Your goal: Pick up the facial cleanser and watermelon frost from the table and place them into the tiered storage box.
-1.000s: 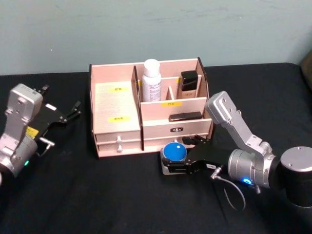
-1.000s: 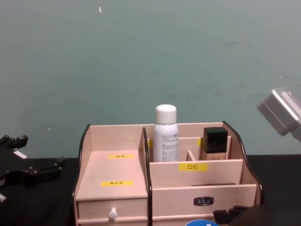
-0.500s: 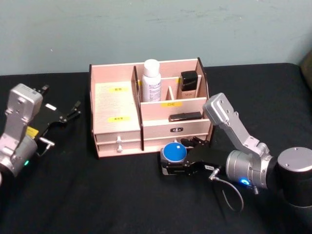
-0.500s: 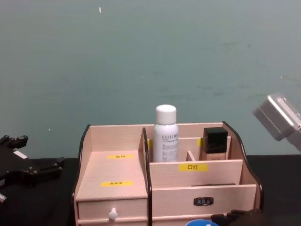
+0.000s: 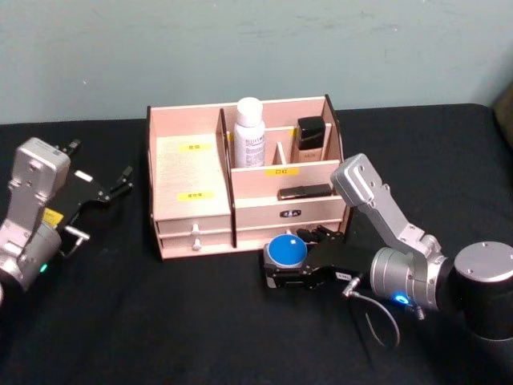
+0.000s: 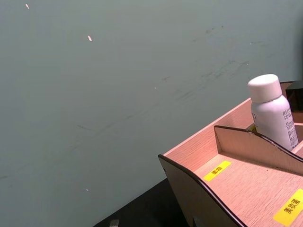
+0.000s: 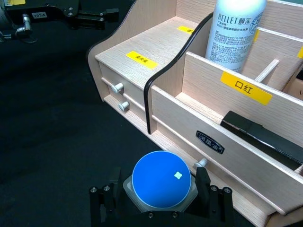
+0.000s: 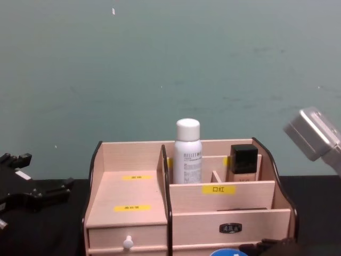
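Hanging idle at the far left above the black tabletop [image 5: 160,321], the left tool [image 5: 103,170] has its fingers apart and holds nothing, well clear of the box [image 5: 188,168]. The box's left section is a closed, stepped top with two yellow labels and white-knobbed drawers [image 5: 195,233] below it; nothing lies on it. Just right of the dark divider, the cleanser [image 5: 250,136] already stands upright in the rear compartment, so that half of the task looks done. Beside it, further right, a small beige bottle [image 5: 311,140] with a square black cap stands in the neighbouring rear compartment, and a flat black item [image 5: 304,192] lies in the lower tier in front of it. The jar [image 5: 287,251], with its blue lid, sits on the tabletop just in front of the box's lower front panel, and the right tool [image 7: 158,191] comes in low from the right with a finger on either side of the jar's base, still open and not yet closed on it. The step in hand is therefore the grasp of the jar. Next, I judge, comes a straight lift clear of the front wall, then a short carry back over a free compartment, keeping away from the flat black item and the two bottles.
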Controlling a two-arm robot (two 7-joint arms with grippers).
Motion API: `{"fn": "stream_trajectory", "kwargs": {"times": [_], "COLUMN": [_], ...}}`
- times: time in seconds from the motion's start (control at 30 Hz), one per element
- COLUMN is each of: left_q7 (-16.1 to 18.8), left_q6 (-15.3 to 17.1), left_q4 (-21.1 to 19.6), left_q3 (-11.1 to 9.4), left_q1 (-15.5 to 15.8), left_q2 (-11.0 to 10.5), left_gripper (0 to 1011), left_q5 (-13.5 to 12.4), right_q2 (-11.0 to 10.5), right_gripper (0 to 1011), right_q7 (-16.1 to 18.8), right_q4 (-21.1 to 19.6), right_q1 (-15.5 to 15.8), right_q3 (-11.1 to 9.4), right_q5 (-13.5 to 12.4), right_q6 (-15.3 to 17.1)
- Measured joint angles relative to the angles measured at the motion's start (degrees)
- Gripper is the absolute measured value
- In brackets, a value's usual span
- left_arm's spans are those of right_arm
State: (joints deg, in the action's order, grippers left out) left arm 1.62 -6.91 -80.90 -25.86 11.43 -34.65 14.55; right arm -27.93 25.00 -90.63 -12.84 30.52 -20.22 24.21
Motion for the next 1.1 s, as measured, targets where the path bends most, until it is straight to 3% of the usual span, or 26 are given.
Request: {"fn": "stream_trajectory", "kwargs": {"times": [0.97, 1.1], "left_q7": [0.0, 0.0], "left_q6": [0.0, 0.0], "left_q4": [0.0, 0.0], "left_q3": [0.0, 0.0], "left_q1": [0.0, 0.0], "left_q2": [0.0, 0.0], "left_gripper": [1010, 1009], "left_q5": [0.0, 0.0], "right_q2": [-0.1, -0.1], "right_gripper": [1000, 930], "right_q7": [0.0, 0.1], "right_q4": [-0.2, -0.2], "right_q1": [0.3, 0.3], "right_q3": [-0.2, -0.3], "right_q5": [-0.2, -0.2], "right_q6": [0.1, 0.1]}}
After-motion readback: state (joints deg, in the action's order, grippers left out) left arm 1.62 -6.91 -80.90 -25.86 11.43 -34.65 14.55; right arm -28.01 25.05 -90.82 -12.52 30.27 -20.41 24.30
